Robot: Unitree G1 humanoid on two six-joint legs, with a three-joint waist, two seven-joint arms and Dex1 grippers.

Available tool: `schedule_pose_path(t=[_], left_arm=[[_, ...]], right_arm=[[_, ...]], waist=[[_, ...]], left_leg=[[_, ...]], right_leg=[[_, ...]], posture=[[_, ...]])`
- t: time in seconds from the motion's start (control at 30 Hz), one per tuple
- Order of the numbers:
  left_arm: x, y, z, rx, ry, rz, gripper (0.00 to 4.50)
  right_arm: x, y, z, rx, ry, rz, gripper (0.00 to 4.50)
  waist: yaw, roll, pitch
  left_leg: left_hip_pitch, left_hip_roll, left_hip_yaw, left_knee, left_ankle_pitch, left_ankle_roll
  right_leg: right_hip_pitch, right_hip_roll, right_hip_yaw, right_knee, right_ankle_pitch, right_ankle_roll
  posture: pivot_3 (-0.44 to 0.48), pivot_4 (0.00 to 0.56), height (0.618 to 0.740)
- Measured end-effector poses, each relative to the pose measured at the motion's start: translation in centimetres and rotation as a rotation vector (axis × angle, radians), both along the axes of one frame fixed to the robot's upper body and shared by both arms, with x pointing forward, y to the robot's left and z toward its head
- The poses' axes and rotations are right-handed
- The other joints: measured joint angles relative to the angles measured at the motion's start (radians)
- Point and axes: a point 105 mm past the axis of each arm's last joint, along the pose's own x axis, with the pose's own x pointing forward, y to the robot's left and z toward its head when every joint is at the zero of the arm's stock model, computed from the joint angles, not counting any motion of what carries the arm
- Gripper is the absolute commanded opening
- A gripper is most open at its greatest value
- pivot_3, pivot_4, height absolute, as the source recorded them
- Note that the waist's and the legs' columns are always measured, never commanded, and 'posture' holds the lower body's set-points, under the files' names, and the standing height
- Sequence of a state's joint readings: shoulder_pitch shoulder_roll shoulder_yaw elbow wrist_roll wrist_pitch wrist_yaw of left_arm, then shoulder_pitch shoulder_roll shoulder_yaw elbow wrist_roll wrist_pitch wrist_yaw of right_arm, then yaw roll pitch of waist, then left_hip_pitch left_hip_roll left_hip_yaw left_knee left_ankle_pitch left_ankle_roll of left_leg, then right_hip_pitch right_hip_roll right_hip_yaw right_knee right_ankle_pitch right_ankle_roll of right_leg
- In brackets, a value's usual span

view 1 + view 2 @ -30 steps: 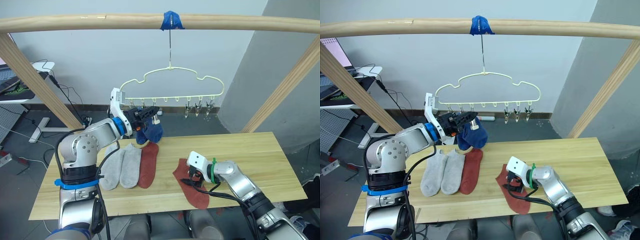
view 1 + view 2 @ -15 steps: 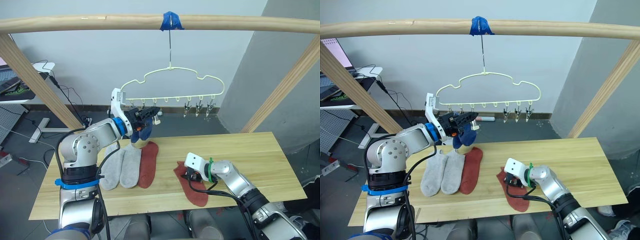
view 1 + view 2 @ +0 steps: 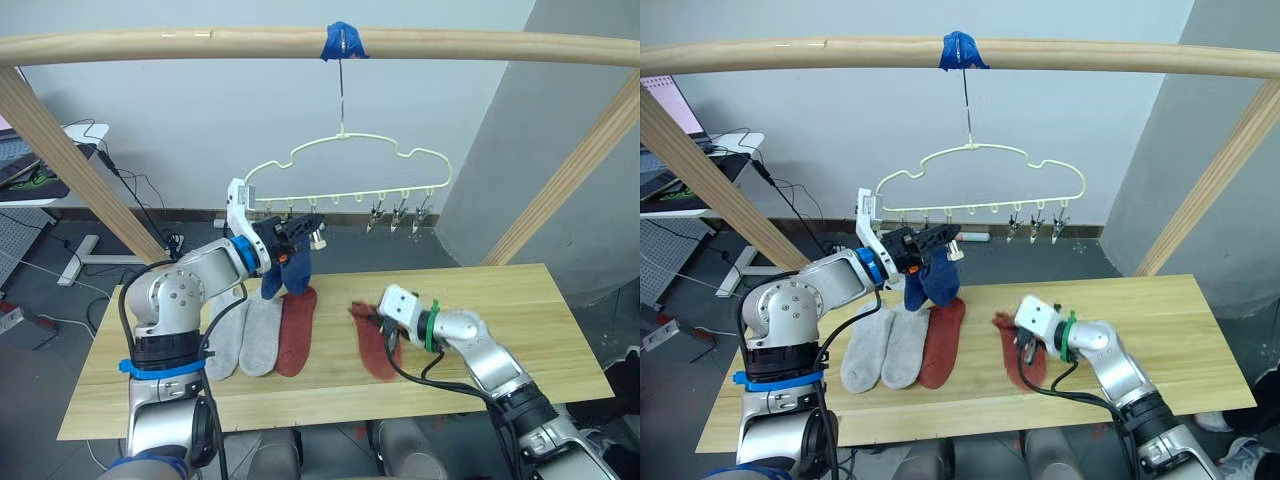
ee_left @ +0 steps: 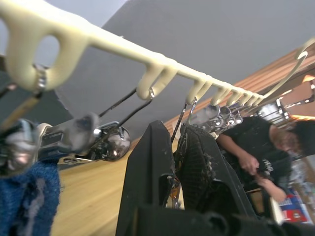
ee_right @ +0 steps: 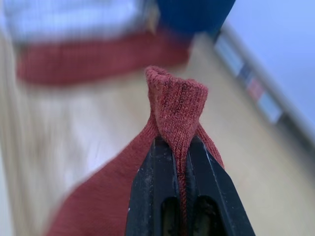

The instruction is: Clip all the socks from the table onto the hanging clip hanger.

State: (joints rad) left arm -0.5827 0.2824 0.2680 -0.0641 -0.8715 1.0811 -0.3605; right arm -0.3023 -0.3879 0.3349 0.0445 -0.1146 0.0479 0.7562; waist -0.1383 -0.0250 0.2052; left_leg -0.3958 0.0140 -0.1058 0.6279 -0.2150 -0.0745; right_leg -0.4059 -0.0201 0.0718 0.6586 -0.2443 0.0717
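grey wall behind a round wooden pole frame (image 3: 200, 42), w/ the pale yellow clip hanger (image 3: 345, 175) hung from the top pole on a long hook under blue tape (image 3: 344, 42). below is the light wood table (image 3: 560, 330).

left gripper (image 3: 300, 235) is up at the hanger's left end. in the left wrist view its fingers (image 4: 197, 162) sit close together around a metal clip (image 4: 184, 115), prob pinching it, tho the exact contact is hard to make out. blue sock (image 3: 290, 270) hangs right there from the left clips, dangling just above the table.

right gripper (image 5: 179, 147) is clamped on the pinched-up edge of a rust red sock (image 3: 375, 340), lifting that end while the rest lies on the wood near the table's middle. two grey socks (image 3: 245, 335) and the other red sock (image 3: 296, 330) lie side by side, touching, under the left arm.

risks from here, imo:
- hanger hangs free on one hook, so pressing a clip could swing or tilt it and the sock edge misses the clip's mouth.
- right grip is on a small fold only, so fabric could slip out on the way up.
- the blue sock may not be held deep in its clip; a nudge from the left gripper could drop it.
- arms may later meet near the same clips, so they could bump.
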Motion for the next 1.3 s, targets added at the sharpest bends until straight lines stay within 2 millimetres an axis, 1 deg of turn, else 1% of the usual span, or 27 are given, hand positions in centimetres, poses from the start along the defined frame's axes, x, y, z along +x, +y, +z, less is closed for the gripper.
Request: schedule_pose_path(t=[0.07,0.13,0.2,0.3,0.47,0.57,0.67,0.83,1.0,1.3], left_arm=[[0.0,0.1,0.0,-0.009,0.003,0.005,0.21],[0.1,0.2,0.1,-0.012,0.006,0.010,0.21],[0.3,0.1,0.1,-0.024,0.019,0.010,0.21],[0.2,-0.4,0.0,-0.044,0.040,-0.013,0.21],[0.4,-0.4,0.2,-0.091,0.070,-0.011,0.21],[0.6,-0.5,0.2,-0.136,0.106,-0.008,0.21],[0.9,-0.2,0.6,-0.199,0.135,0.005,0.21],[1.2,0.0,0.5,-0.274,0.186,0.023,0.21],[1.2,0.2,0.9,-0.294,0.196,0.032,0.21],[1.3,0.1,0.6,-0.303,0.217,0.032,0.21]], right_arm=[[0.1,-0.2,1.2,-0.035,-0.133,0.016,0.02],[0.3,-0.3,1.9,-0.057,-0.223,0.016,0.02],[0.4,0.0,2.7,-0.063,-0.304,0.026,0.02],[1.3,0.4,4.3,-0.067,-0.425,0.021,0.02],[2.2,1.4,6.1,-0.044,-0.535,0.000,0.02],[2.3,2.1,7.1,-0.036,-0.589,0.011,0.02],[2.1,2.7,7.1,-0.025,-0.593,0.024,0.02],[2.0,3.1,7.1,-0.011,-0.592,0.031,0.02],[2.0,3.1,7.1,-0.012,-0.596,0.035,0.02],[2.0,3.2,7.3,-0.002,-0.609,0.033,0.02]], waist=[[0.000,0.000,0.000],[0.000,0.000,0.000],[0.000,0.000,0.000],[-0.001,0.000,0.000],[0.000,0.000,0.000],[-0.001,0.000,0.000],[0.000,0.000,0.000],[0.000,0.000,0.000],[-0.001,0.000,0.000],[-0.001,0.000,0.000]], left_leg=[[0.000,0.000,0.001,0.000,0.000,0.000],[0.000,0.000,0.001,0.000,0.000,0.000],[0.000,0.000,0.001,0.000,0.000,0.000],[0.000,0.000,0.001,0.000,0.000,0.000],[-0.001,0.000,0.000,0.000,0.000,0.000],[-0.001,0.000,0.000,0.000,0.000,0.000],[-0.001,0.000,0.000,0.000,0.000,0.000],[-0.001,0.000,0.000,0.000,0.000,0.000],[-0.001,0.000,0.000,0.000,0.000,0.000],[-0.001,0.000,0.000,0.000,0.000,0.000]], right_leg=[[0.000,0.000,0.000,-0.001,0.000,0.000],[0.000,0.000,0.000,-0.001,0.000,0.000],[0.000,0.000,0.000,-0.001,0.000,0.000],[0.000,0.000,0.000,-0.001,0.000,0.000],[0.000,0.000,0.000,-0.001,0.000,0.000],[0.000,0.000,0.000,-0.001,0.000,0.000],[0.000,0.000,0.000,-0.001,0.000,0.000],[0.000,-0.001,0.000,-0.001,0.000,0.000],[0.000,0.000,0.000,-0.001,0.000,0.000],[0.000,0.000,0.000,-0.001,0.000,0.000]], posture=[[-0.138,0.172,0.740],[-0.141,0.169,0.740],[-0.144,0.166,0.740],[-0.144,0.166,0.740],[-0.154,0.155,0.740],[-0.154,0.154,0.740],[-0.155,0.150,0.740],[-0.158,0.152,0.740],[-0.159,0.153,0.740],[-0.165,0.157,0.740]])
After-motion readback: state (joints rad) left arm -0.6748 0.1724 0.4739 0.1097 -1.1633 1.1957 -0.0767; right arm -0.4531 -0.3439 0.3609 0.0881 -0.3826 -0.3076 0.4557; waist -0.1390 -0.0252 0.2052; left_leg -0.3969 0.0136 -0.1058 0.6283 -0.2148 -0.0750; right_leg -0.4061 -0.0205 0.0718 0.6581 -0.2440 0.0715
